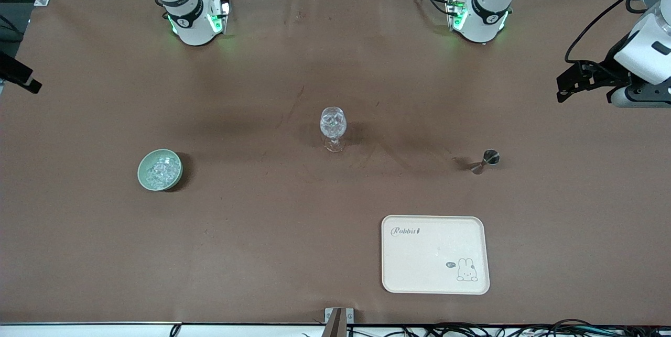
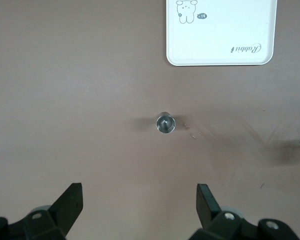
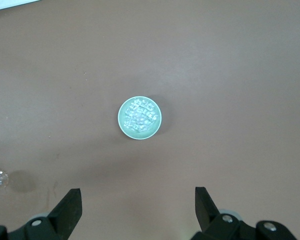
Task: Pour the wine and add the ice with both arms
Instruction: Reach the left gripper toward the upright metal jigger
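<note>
A clear stemmed wine glass (image 1: pixel 333 126) stands upright mid-table; I cannot tell what is in it. A pale green bowl (image 1: pixel 160 170) of ice (image 1: pixel 159 172) sits toward the right arm's end. A small metal jigger (image 1: pixel 486 161) stands toward the left arm's end. My left gripper (image 2: pixel 140 189) is open and empty, high over the table near the jigger (image 2: pixel 165 123); its hand shows at the front view's edge (image 1: pixel 637 64). My right gripper (image 3: pixel 137 192) is open and empty, high over the table near the bowl (image 3: pixel 140 118).
A cream tray with a rabbit print (image 1: pixel 435 254) lies nearer to the front camera than the jigger, bare; it also shows in the left wrist view (image 2: pixel 221 35). The two arm bases (image 1: pixel 191 17) (image 1: pixel 479 12) stand along the table's robot edge.
</note>
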